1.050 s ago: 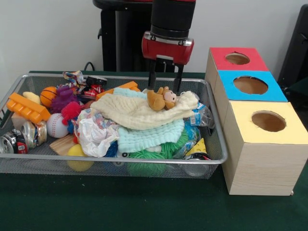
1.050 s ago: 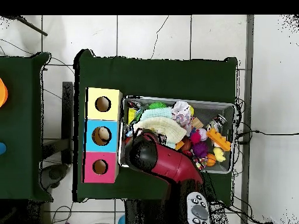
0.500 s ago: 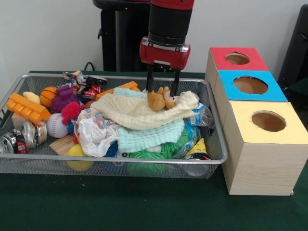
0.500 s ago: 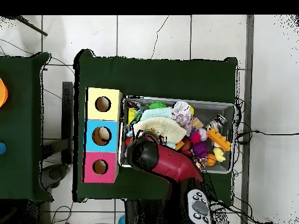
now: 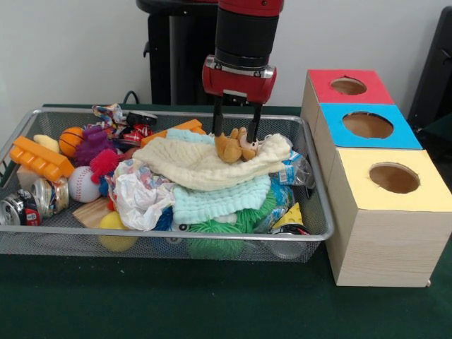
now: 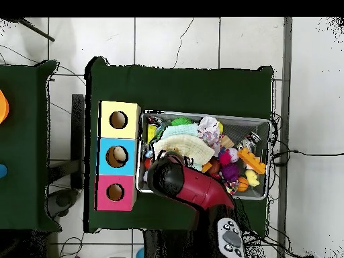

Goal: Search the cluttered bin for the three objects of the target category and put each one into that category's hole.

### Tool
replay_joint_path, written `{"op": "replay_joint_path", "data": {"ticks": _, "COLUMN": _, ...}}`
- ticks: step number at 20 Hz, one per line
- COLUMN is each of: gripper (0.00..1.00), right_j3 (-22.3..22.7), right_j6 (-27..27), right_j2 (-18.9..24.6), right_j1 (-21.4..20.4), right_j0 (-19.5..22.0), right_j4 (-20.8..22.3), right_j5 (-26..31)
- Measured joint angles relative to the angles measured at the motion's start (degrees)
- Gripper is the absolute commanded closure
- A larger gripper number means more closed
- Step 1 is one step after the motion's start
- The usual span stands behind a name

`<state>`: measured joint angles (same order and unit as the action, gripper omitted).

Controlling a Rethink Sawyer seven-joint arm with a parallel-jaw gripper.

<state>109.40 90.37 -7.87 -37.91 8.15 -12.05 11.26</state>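
A small brown plush monkey (image 5: pixel 236 146) lies on a cream knitted cloth (image 5: pixel 205 162) at the top of the pile in the wire bin (image 5: pixel 319 212). My gripper (image 5: pixel 234 131) hangs right over the monkey, open, with one finger on each side of it. The sorting box to the right has a red hole (image 5: pixel 348 86), a blue hole (image 5: pixel 367 125) and a yellow hole (image 5: pixel 394 178). In the overhead view the arm (image 6: pixel 185 186) hides the gripper and the monkey; the cream cloth (image 6: pixel 181 146) and the box (image 6: pixel 118 156) show.
The bin also holds a mint cloth (image 5: pixel 219 201), crumpled white paper (image 5: pixel 141 198), a baseball (image 5: pixel 83 185), a small basketball (image 5: pixel 70 140), orange plastic blocks (image 5: pixel 39 159), cans (image 5: pixel 32 201) and a green spiky ball (image 5: pixel 215 236). The box stands close against the bin's right side.
The gripper has shifted slightly left and now straddles the plush monkey more squarely. The monkey and the pile have not moved.
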Motion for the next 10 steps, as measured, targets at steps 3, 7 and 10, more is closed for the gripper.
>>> {"op": "replay_joint_path", "data": {"ticks": 3, "gripper": 0.0, "right_j3": 0.0, "right_j6": 0.0, "right_j2": 0.0, "right_j1": 0.0, "right_j0": 0.0, "right_j4": 0.0, "right_j5": 0.0}}
{"op": "replay_joint_path", "data": {"ticks": 7, "gripper": 0.0, "right_j3": 0.0, "right_j6": 0.0, "right_j2": 0.0, "right_j1": 0.0, "right_j0": 0.0, "right_j4": 0.0, "right_j5": -0.2}}
{"op": "replay_joint_path", "data": {"ticks": 10, "gripper": 0.0, "right_j3": 0.0, "right_j6": 0.0, "right_j2": 0.0, "right_j1": 0.0, "right_j0": 0.0, "right_j4": 0.0, "right_j5": -0.6}}
